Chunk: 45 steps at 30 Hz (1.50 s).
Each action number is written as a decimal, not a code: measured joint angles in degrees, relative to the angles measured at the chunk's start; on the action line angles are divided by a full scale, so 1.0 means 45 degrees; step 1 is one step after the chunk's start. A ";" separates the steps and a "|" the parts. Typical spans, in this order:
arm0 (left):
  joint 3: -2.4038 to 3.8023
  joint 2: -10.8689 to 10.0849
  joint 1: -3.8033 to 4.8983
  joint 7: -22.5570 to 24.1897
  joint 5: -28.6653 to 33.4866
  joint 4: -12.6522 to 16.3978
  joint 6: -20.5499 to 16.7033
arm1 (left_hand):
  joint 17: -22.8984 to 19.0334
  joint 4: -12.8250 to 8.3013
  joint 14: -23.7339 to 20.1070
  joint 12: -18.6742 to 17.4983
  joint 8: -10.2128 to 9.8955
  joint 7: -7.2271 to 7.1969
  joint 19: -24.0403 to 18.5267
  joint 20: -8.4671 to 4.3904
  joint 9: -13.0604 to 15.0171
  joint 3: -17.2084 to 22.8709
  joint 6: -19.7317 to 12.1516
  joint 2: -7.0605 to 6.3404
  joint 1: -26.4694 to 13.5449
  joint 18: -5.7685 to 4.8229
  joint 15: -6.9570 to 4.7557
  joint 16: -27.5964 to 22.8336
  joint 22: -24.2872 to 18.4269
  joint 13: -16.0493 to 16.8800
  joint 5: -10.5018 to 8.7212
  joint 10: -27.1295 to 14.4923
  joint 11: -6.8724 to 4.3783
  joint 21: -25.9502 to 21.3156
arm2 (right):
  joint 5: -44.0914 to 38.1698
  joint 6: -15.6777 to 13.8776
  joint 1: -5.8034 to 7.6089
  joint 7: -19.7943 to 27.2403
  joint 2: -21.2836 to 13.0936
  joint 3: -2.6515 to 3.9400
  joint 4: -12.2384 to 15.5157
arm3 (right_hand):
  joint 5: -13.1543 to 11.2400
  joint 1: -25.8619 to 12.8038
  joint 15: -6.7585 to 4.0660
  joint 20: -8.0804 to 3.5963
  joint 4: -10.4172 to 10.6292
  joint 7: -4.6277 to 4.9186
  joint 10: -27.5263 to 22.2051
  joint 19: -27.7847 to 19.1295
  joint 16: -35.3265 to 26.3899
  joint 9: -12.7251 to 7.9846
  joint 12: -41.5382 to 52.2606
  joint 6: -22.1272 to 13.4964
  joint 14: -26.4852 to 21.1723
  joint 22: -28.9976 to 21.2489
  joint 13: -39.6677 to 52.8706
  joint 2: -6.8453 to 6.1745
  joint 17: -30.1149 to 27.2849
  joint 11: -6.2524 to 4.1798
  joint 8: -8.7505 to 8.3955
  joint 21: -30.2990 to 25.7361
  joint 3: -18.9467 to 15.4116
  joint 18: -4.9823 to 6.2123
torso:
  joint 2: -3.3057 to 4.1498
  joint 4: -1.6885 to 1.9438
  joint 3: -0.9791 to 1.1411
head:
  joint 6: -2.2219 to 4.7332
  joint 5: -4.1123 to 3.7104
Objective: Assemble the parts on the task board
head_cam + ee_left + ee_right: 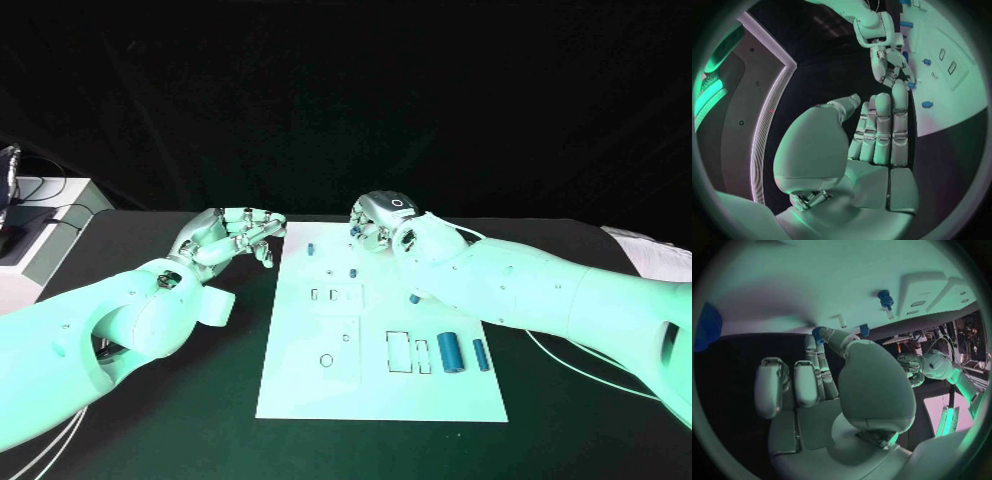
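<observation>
Lying flat, white task board, small blue parts scattered

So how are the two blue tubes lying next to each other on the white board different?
The bigger blue tube is fatter and a little longer; the smaller blue tube is thin. The bigger one lies closer to the cut-out slots, the smaller one nearer the task board edge. Both are blue, lying flat and parallel.

A robotics lab: black-draped table, white task board (cabled equipment at the side).
</observation>
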 measured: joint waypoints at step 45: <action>0.0000 -0.0004 -0.0057 -0.0043 -0.0008 -0.0441 0.0141 | 0.0007 0.0000 0.0000 -0.0049 0.0000 -0.0001 -0.0089 -0.0002 0.0005 0.0000 0.0000 0.0000 0.0000 -0.0003 0.0000 0.0051 0.0043 -0.0005 0.0000 -0.0046 0.0047 0.0096 | 0.3444 0.0809 0.0411 0.0110 -0.4632 0.0249 0.3282 | 0.0416 0.2179 0.0166 0.0188 0.3584 0.0471 0.2815 0.0180 0.2459 -0.0342 1.8949 -0.2636 -0.0022 0.0686 1.5283 -0.0026 0.3365 0.0109 -0.0512 0.1673 -0.5912 -0.0504 | -0.0181 -0.0336 0.0275 | 0.0206 0.0022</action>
